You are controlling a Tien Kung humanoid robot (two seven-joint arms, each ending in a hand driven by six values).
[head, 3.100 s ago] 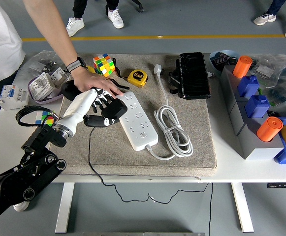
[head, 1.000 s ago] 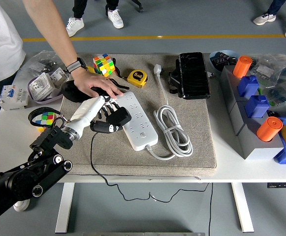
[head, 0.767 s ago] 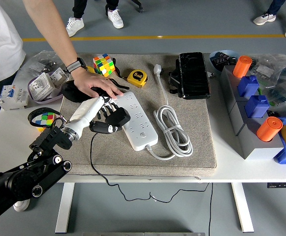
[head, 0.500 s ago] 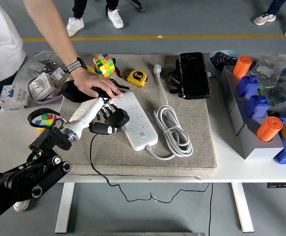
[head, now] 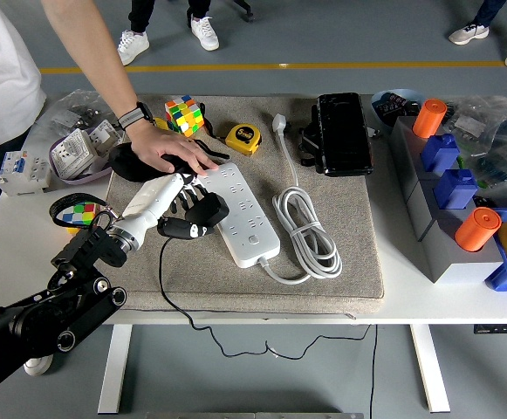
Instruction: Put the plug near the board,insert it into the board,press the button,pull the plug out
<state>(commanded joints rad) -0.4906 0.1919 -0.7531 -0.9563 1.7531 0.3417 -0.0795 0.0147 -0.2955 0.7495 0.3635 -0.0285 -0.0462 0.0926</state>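
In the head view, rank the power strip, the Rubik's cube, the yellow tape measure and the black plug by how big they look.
1. Power strip, clearly largest.
2. Black plug, partly hidden by the robot hand, so uncertain.
3. Rubik's cube.
4. Yellow tape measure, close to the cube.

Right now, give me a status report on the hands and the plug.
Left hand shut on black plug, at power strip's left edge, not inserted. Right hand out of view. Person's hand pressing strip's far end.
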